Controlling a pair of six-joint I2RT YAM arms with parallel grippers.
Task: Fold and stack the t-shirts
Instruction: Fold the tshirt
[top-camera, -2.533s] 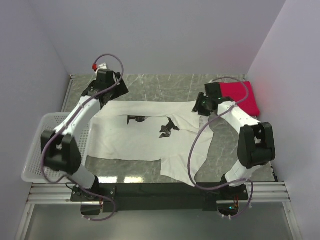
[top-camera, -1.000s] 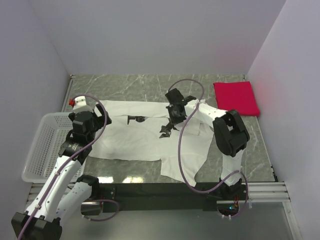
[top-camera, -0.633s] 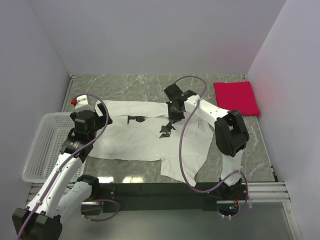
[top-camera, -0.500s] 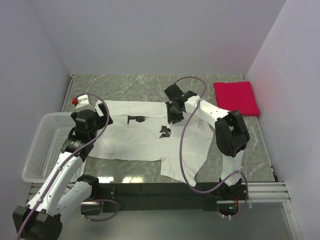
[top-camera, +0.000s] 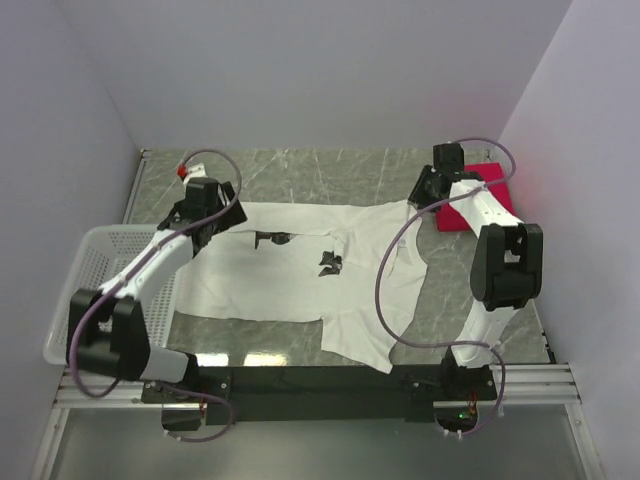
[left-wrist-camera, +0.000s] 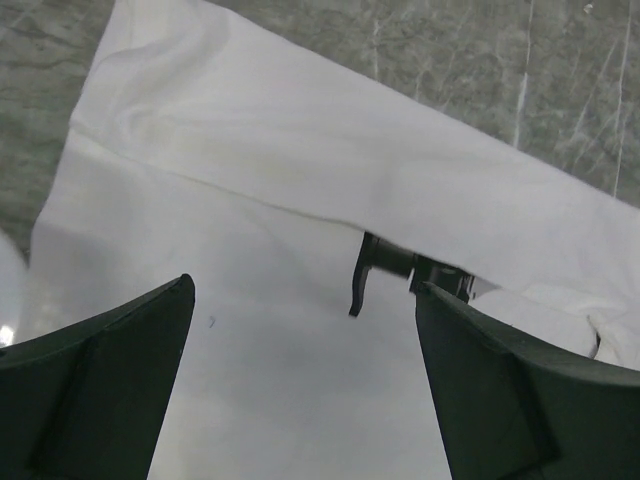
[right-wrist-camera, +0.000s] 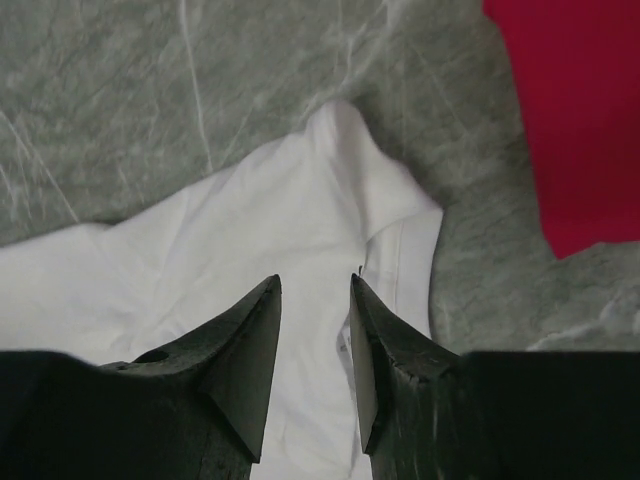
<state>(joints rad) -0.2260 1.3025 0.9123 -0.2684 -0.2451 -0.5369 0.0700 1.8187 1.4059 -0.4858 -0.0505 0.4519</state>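
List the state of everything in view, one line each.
white t-shirt: partly folded, print up.
red t-shirt: folded, at far right.
basket: upright, left of the white t-shirt.
left gripper: wide open, empty, over white cloth.
right gripper: slightly open, empty.

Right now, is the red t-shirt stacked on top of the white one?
No, the red t-shirt lies apart from the white t-shirt, with a strip of bare grey table showing between them.
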